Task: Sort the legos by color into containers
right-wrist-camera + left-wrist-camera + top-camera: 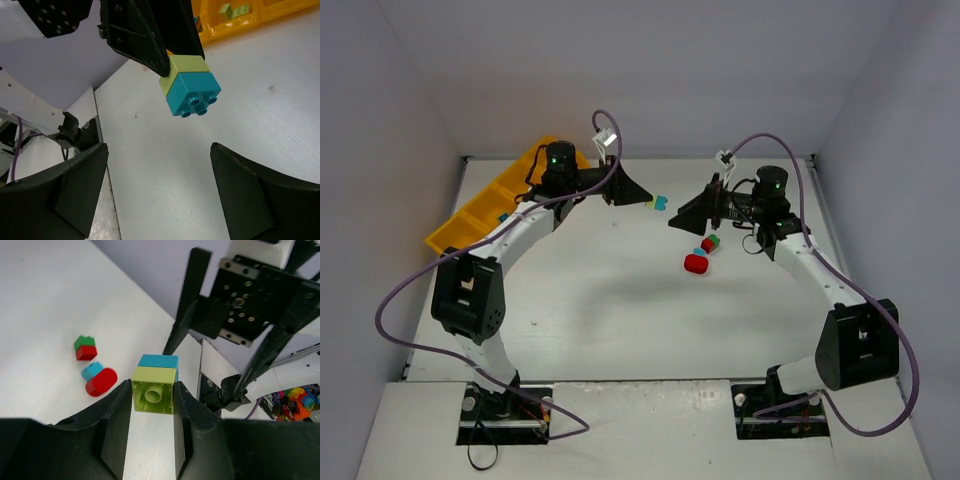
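Top external view: left arm holds a two-brick stack in the air, right arm faces it with open jaws

The left gripper [648,199] pinches a yellow-green brick [152,396] by its sides. It holds the brick above the table [620,330], near the middle of the far edge. A teal brick [159,361] is stuck to the yellow-green one on the side away from the jaws, its studs pointing toward the right gripper [159,147]. That gripper faces the pair from close by, jaws spread wide, touching neither brick.

On the table beneath the right gripper sits a green-on-red stack [710,242]. Slightly nearer the front edge lies a red half-round [696,264], with a small blue brick [92,370] right beside it.

A long orange-yellow tray [460,232] lies along the table's left edge toward the far-left corner. One of its compartments holds yellow-green pieces [235,10].
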You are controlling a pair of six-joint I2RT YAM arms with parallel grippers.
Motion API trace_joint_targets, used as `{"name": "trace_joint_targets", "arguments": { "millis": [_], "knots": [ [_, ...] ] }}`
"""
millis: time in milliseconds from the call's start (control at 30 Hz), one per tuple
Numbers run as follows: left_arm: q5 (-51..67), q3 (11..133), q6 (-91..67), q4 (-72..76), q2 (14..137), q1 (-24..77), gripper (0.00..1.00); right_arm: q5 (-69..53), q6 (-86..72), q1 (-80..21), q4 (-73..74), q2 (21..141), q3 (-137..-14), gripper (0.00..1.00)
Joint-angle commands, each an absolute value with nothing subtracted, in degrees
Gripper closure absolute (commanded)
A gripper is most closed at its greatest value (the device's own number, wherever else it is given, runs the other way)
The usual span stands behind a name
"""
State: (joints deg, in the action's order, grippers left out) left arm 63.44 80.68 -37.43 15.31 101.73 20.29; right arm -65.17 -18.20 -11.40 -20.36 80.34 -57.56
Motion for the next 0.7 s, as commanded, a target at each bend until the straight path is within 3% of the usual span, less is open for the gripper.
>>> {"name": "trace_joint_targets", "arguments": {
  "millis": [0,667],
  "knots": [
    [67.1,80.9,-41.0,29.8,97.8,20.5,1.00,-69.8,-27.2,-11.6,-34.7,81.3,-58.4,0.21],
    [69.9,81.9,-42.4,27.9,97.7,22.4,1.00,-69.2,-26.9,-11.7,-39.0,86.1,-63.3,0.33]
  ]
}}
